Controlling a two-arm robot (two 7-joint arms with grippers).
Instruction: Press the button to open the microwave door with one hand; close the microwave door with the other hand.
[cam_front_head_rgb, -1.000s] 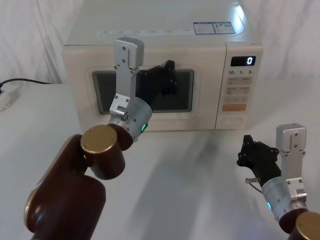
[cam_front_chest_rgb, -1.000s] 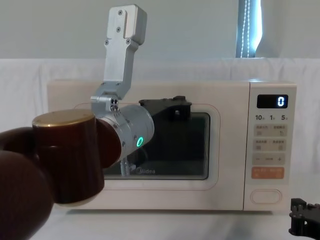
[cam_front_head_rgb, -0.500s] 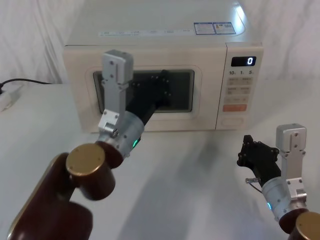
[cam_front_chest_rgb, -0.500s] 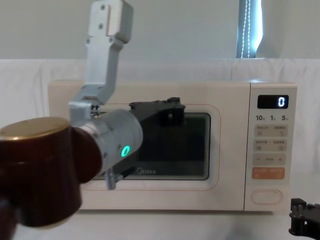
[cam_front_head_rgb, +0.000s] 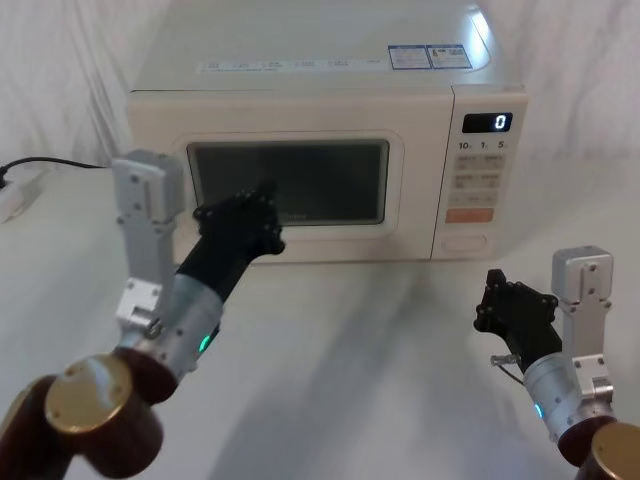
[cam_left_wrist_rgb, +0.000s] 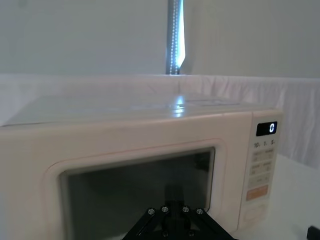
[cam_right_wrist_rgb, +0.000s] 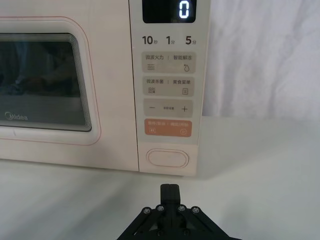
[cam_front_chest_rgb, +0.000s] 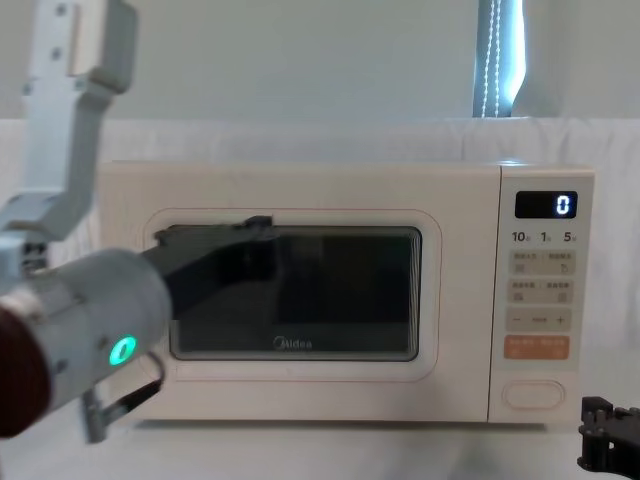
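Head view: one microwave door (cam_front_head_rgb: 290, 185) (shut), one button (cam_front_head_rgb: 462, 242).

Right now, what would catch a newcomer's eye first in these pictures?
The cream microwave at the back of the table, its microwave door shut and its display showing 0. The left gripper hangs just before the door's window, low on its left side, while the right gripper waits low in front of the button.

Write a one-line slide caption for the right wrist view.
Right gripper, fingers shut, hovers over the white table facing the wide cream button below the orange key; microwave door closed.
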